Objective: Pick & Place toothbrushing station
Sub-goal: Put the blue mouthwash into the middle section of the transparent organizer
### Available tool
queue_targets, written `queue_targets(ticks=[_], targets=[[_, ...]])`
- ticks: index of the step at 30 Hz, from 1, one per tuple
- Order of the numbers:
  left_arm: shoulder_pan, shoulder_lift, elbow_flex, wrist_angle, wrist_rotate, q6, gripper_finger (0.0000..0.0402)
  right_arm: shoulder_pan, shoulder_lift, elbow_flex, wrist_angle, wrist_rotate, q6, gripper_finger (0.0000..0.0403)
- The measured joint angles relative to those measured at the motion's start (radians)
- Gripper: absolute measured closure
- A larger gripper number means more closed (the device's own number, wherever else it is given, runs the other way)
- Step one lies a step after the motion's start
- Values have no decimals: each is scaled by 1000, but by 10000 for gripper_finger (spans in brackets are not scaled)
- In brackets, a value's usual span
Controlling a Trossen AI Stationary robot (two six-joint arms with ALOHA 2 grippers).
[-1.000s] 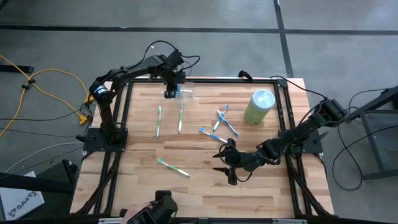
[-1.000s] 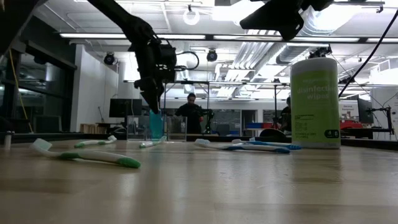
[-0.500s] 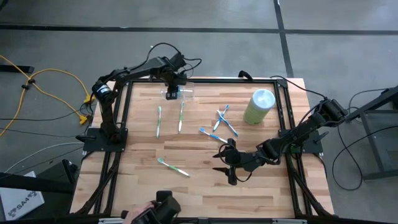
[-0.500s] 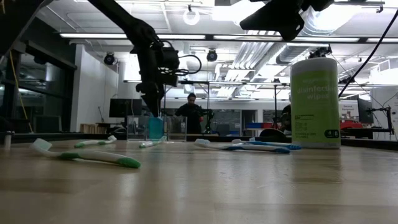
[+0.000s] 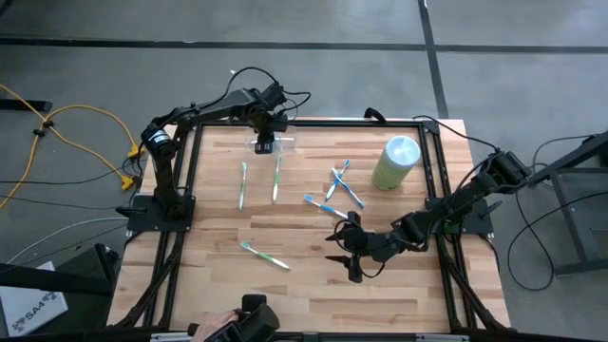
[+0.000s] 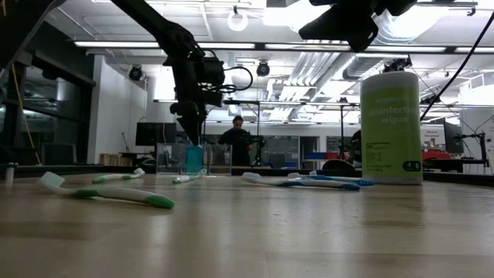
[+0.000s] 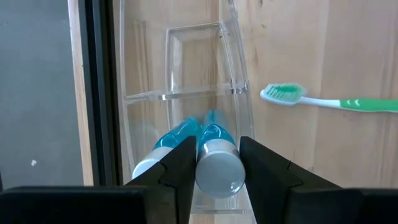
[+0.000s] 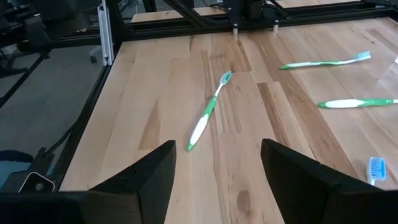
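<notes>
The clear toothbrushing station (image 5: pixel 270 143) stands at the far edge of the bench (image 5: pixel 304 285), with two blue bottles (image 7: pixel 208 134) upright in it. The left tool (image 5: pixel 266 136) has opened slightly since a second ago; its fingers (image 7: pixel 177 165) now flank one of the blue bottles, loosened, contact uncertain. The right tool (image 5: pixel 342 255) stays spread wide above the near bench, unmoved. Green toothbrushes (image 5: pixel 242 185) lie as before.

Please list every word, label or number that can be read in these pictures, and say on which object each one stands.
"disinfecting wipes" (blurred, my best reading): on the light green canister, low view.
A small dark mark low on its label: too small to read.
Lettering on the pale object at the high view's lower left corner: too small to read.
No other readable text.
</notes>
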Motion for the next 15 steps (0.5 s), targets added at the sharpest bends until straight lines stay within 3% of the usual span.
queue_targets(ticks=[15], targets=[[-1,0,0,0,-39,-15,278,0,0,0,-1,0,7,176]])
